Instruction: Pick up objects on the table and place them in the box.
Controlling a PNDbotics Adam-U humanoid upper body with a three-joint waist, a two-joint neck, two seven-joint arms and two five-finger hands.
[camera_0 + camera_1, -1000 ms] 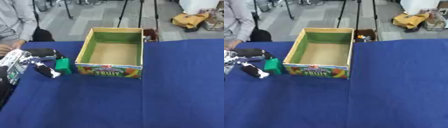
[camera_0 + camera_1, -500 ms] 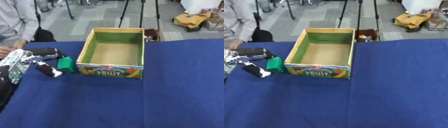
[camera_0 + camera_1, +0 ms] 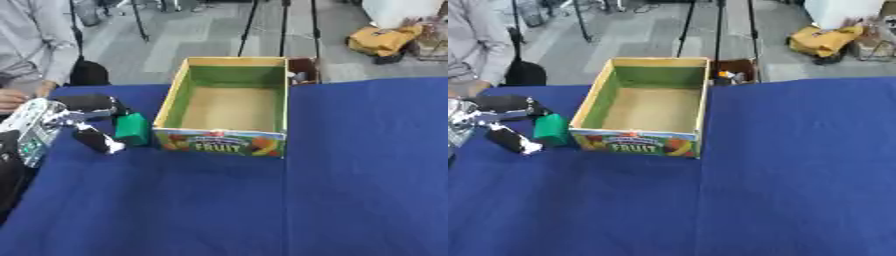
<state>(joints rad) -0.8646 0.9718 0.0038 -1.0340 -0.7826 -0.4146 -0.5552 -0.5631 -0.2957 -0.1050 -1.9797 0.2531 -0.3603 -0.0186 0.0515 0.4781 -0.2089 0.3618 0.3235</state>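
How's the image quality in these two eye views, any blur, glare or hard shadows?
Left eye view: soft throughout, the robot's left hand smeared, the fruit-printed cardboard box lettering still readable. Right eye view: equally soft; even light, no glare on the blue tablecloth, only a faint shadow beside the green block.
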